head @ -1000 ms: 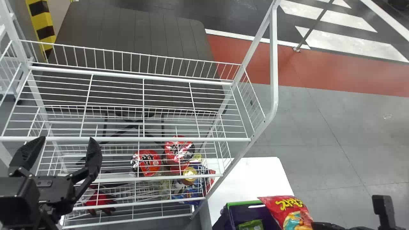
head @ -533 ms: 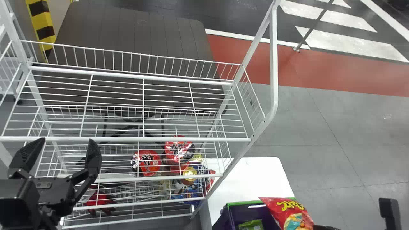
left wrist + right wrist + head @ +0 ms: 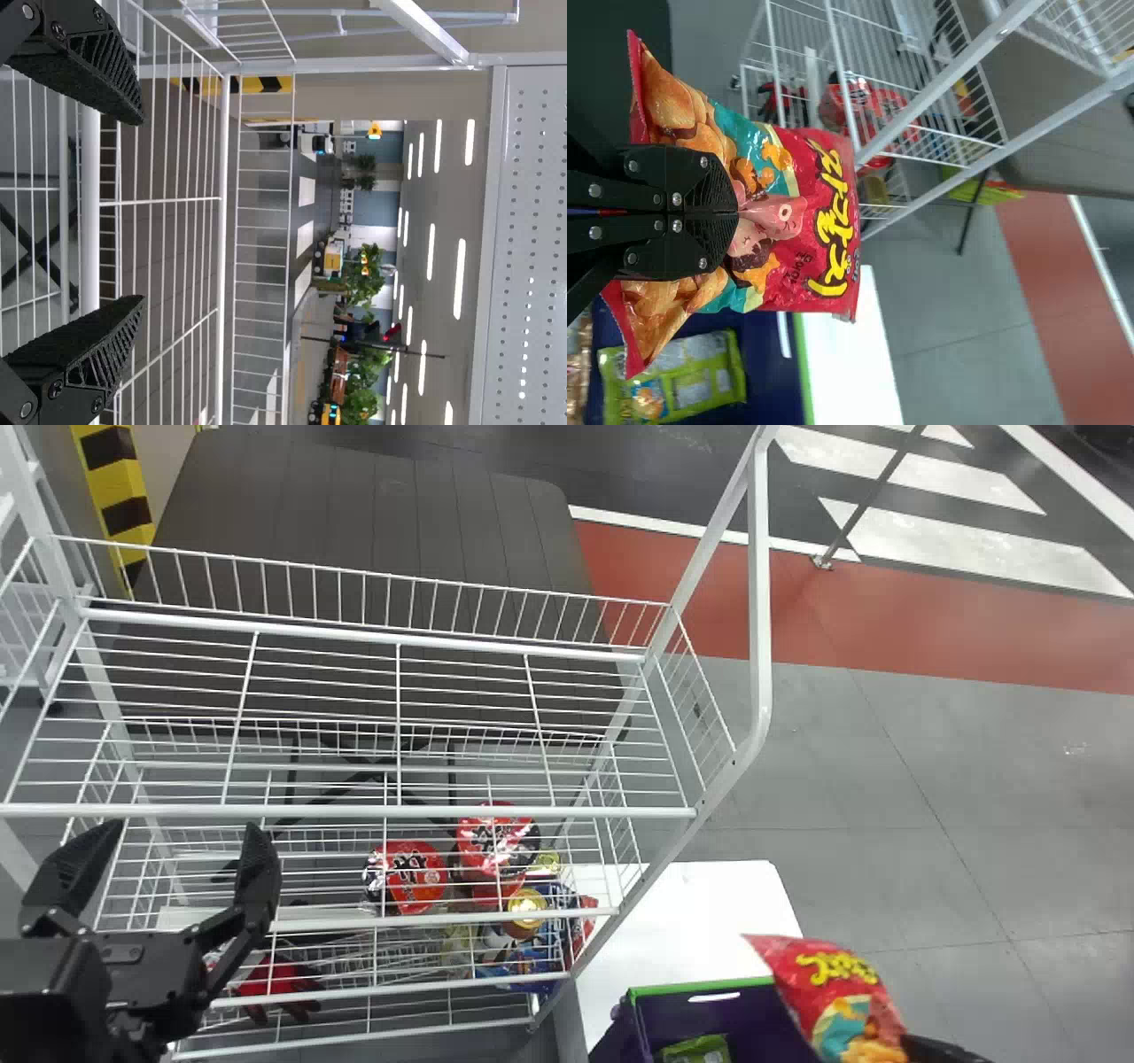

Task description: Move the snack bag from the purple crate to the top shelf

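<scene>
Snack bag [image 3: 811,221] between the right fingers [image 3: 932,1048]

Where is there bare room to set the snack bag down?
Bare: the top shelf, inside its rails; the white table between the rack and the purple crate. Crowded: lower right in the rack, with red packs; the crate, holding a green packet, with the snack bag over its right; the shelf's front left, by the open left jaws.

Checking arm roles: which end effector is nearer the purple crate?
Right. The right end effector grips the snack bag at the right of the crate; the left end effector is far left, by the wire rack.
</scene>
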Robot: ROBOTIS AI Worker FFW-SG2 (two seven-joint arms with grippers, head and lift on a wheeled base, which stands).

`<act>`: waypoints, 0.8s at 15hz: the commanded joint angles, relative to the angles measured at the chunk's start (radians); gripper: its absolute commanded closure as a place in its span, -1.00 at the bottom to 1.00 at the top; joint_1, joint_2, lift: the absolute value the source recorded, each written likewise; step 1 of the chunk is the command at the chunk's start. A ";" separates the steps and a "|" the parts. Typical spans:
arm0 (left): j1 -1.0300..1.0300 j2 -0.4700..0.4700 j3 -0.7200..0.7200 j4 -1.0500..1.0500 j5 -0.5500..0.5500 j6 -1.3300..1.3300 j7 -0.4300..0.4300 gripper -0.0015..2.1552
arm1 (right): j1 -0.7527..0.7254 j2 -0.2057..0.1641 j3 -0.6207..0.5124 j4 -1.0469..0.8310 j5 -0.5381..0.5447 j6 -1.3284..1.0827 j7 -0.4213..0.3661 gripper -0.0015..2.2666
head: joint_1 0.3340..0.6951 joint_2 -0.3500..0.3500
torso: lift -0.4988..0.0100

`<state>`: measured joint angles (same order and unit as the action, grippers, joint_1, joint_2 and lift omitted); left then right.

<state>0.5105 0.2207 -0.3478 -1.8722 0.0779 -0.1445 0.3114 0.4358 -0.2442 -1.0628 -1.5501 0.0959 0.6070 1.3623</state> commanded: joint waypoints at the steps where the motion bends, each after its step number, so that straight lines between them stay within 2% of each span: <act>1: 0.028 0.005 0.009 -0.021 -0.001 -0.019 0.000 -0.90 | 0.032 0.045 -0.092 -0.136 -0.096 0.052 0.005 0.46 | 1.00 -1.00 | 0.96; 6: 0.063 0.008 0.013 -0.062 -0.017 -0.022 0.000 -0.90 | 0.031 0.129 -0.224 -0.429 -0.295 0.202 0.005 0.46 | 1.00 -1.00 | 0.96; 9: 0.065 0.008 0.013 -0.059 -0.018 -0.019 0.001 -0.90 | -0.003 0.227 -0.289 -0.601 -0.383 0.202 0.005 0.46 | 1.00 -1.00 | 0.96; 10: 0.065 0.008 0.012 -0.059 -0.018 -0.019 0.001 -0.90 | -0.003 0.245 -0.299 -0.637 -0.412 0.208 0.005 0.46 | 1.00 -1.00 | 0.96; 12: 0.065 0.005 0.012 -0.053 -0.020 -0.019 0.001 -0.90 | -0.025 0.245 -0.330 -0.694 -0.487 0.242 0.005 0.46 | 1.00 -1.00 | 0.96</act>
<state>0.5752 0.2271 -0.3355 -1.9299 0.0597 -0.1632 0.3129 0.4247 -0.0059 -1.3732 -2.2040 -0.3433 0.8283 1.3622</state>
